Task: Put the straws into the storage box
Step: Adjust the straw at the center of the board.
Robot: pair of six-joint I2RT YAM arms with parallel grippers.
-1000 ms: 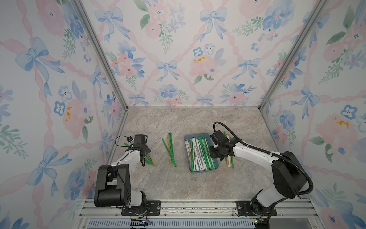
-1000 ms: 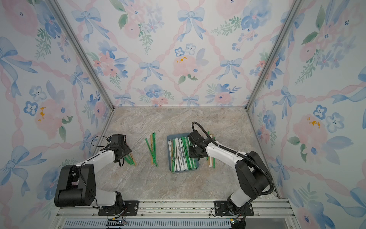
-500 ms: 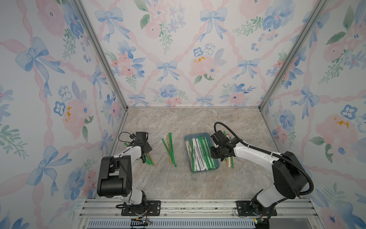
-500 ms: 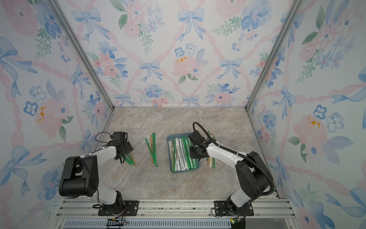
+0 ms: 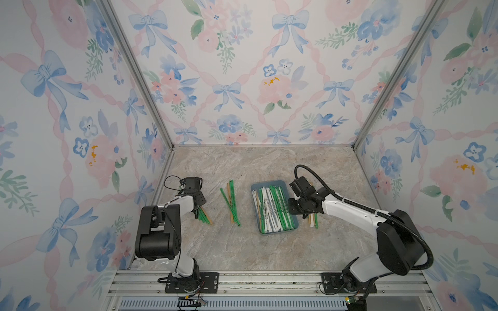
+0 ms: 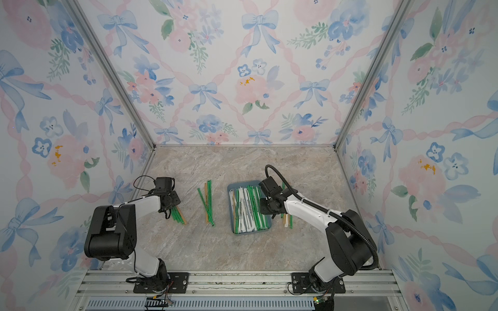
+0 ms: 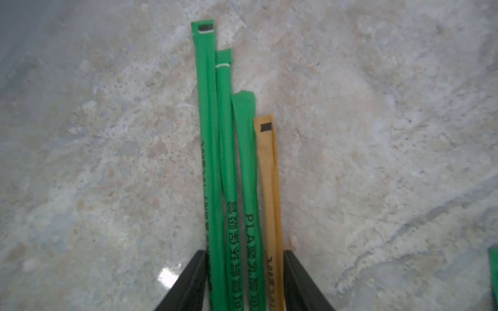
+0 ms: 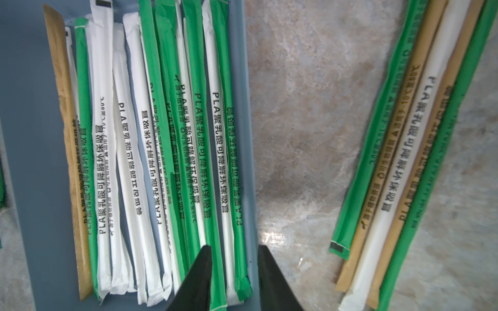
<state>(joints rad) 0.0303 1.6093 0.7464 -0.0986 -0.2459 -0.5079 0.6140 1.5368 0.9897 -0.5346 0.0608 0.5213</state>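
The storage box (image 5: 269,183) is a shallow blue-grey tray (image 8: 32,134) holding several green, white and tan straws (image 5: 272,210) side by side. My left gripper (image 7: 244,253) is low on the table at the left, its jaws pressed against both sides of a bundle of three green straws (image 7: 213,134) and one tan straw (image 7: 268,188). In both top views that bundle (image 5: 204,215) pokes out under the left gripper (image 5: 199,211). My right gripper (image 8: 234,246) hovers open astride the box's right wall, one finger over the straws (image 8: 134,134), one outside.
Three more straws (image 5: 230,204), green and tan, lie on the marble table between the left bundle and the box. Another group (image 5: 312,220) of green, tan and white straws (image 8: 404,148) lies just right of the box. Flowered walls close in three sides.
My left gripper's jaws have narrowed from wide apart onto the straw bundle, and the left arm has shifted slightly. The right arm has moved slightly right and up.
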